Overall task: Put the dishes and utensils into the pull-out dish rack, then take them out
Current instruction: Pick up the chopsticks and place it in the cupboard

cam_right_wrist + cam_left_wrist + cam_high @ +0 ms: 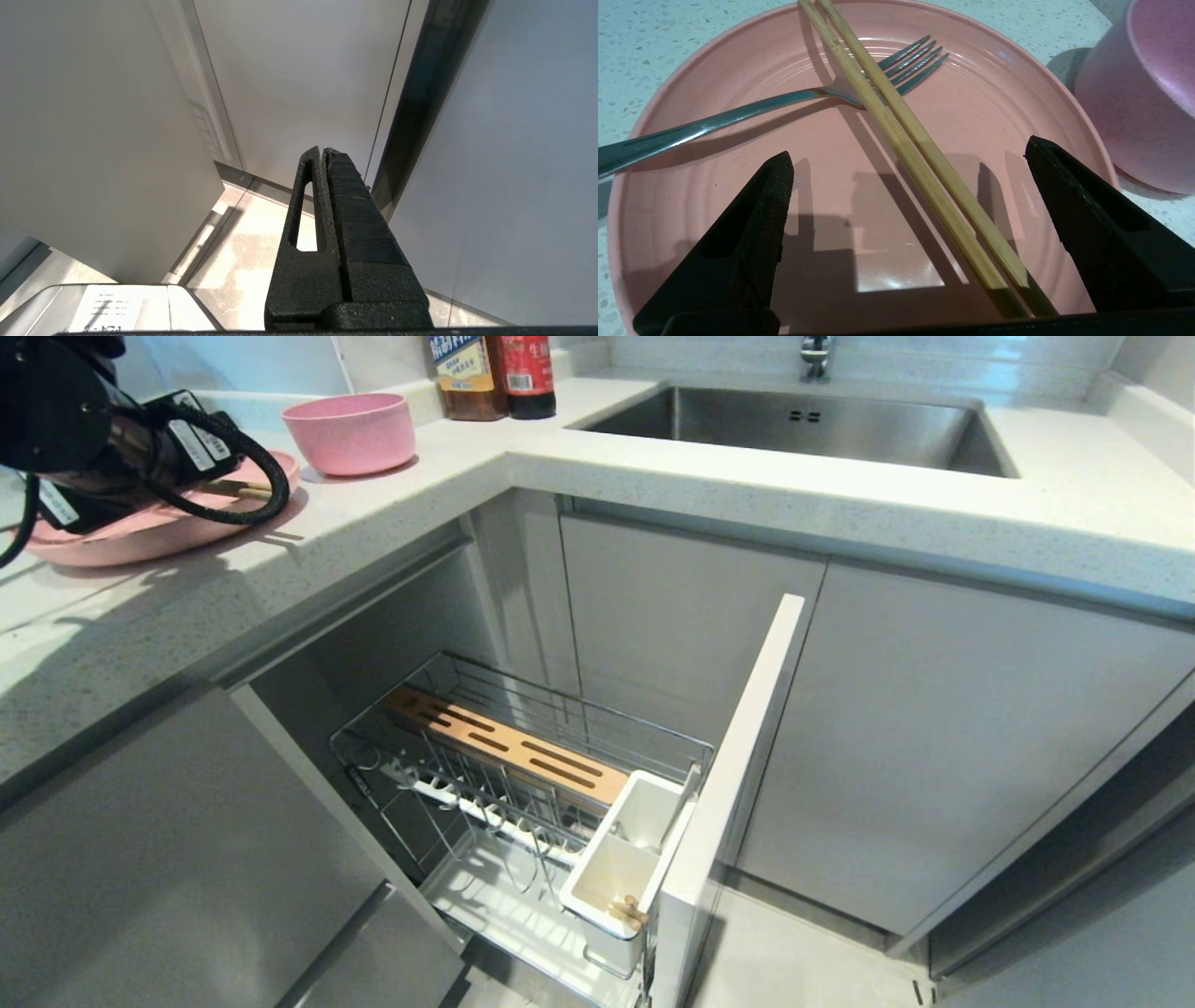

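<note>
Bamboo chopsticks (pixel 920 158), light, stiff and likely slippery, lay across the fork (pixel 738 116) on the pink plate (pixel 691 70), bowl (pixel 1148 93) beside. My left gripper (pixel 906 158) hovered wide open, empty, straddling them; mid-shaft looked best. Rack (pixel 523 775) cups (pixel 621 868) showed wooden tips. Right gripper (pixel 324 154) closed, empty.

The left arm (pixel 84 439) was glossy black and rounded, with white printed labels stuck on its housing and a thick black braided cable looping from it. The left pincer (pixel 908 158) had two matte black wedge-shaped fingers (pixel 756 224) with a finely textured inner face. The right pincer (pixel 324 151) was of the same rough black material, one finger slotted lengthwise, the other ribbed in segments
</note>
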